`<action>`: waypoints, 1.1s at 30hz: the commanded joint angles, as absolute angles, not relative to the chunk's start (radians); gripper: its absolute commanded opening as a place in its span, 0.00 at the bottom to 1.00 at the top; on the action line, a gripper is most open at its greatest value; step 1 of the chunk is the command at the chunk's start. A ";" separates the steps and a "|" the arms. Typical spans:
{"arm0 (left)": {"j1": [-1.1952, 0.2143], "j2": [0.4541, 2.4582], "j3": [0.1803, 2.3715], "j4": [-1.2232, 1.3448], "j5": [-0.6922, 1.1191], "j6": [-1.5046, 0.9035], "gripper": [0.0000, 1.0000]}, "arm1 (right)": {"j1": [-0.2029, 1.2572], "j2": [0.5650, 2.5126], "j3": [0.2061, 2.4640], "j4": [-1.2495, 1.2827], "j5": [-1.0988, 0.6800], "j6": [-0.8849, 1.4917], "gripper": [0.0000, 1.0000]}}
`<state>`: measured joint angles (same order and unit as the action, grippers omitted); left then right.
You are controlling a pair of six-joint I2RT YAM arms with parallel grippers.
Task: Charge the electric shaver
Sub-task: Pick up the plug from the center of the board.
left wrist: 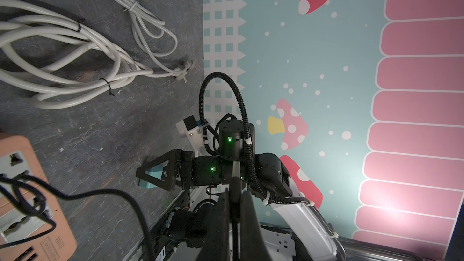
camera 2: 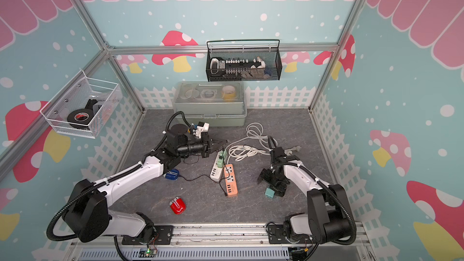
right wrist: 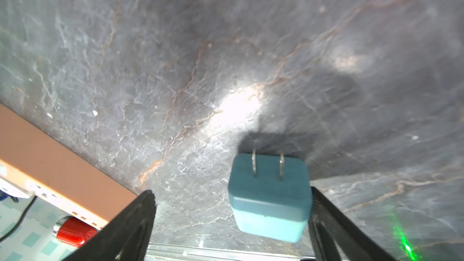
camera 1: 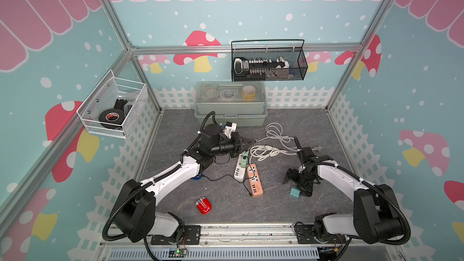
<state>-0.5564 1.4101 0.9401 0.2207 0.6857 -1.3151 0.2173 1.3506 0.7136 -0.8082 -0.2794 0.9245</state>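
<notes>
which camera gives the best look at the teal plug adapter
Right wrist view: the teal plug adapter sits close up, both prongs visible, inside the open right gripper. Both top views show a small teal block; the left wrist view glimpses it behind a gripper finger.

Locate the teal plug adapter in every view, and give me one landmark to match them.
In a top view: teal plug adapter, table's right front.
In a top view: same spot.
Left wrist: mid-picture, inside the right gripper.
Right wrist: between the open jaws, prongs visible.
Shared landmark: orange power strip.
</notes>
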 commanded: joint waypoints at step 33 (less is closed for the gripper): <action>-0.546 1.361 0.918 0.332 0.650 -1.424 0.00 | 0.221 1.269 0.815 -0.745 -0.256 1.088 0.18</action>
